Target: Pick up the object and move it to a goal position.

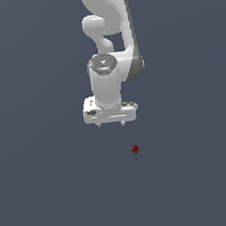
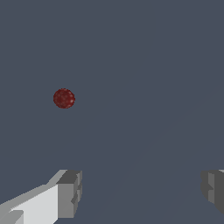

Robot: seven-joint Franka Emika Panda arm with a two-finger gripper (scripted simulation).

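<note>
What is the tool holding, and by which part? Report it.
Nothing. The tool is open and empty; the dark red object lies apart from it on the grey surface, outside the gap between the fingers.

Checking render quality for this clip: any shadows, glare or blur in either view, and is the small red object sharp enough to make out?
Exterior view: flat, even lighting, no cast shadows or glare; the red object is tiny and coarse, below the gripper. Wrist view: no blur; its mottled surface reads clearly, and the fingertips have crisp edges.
</note>
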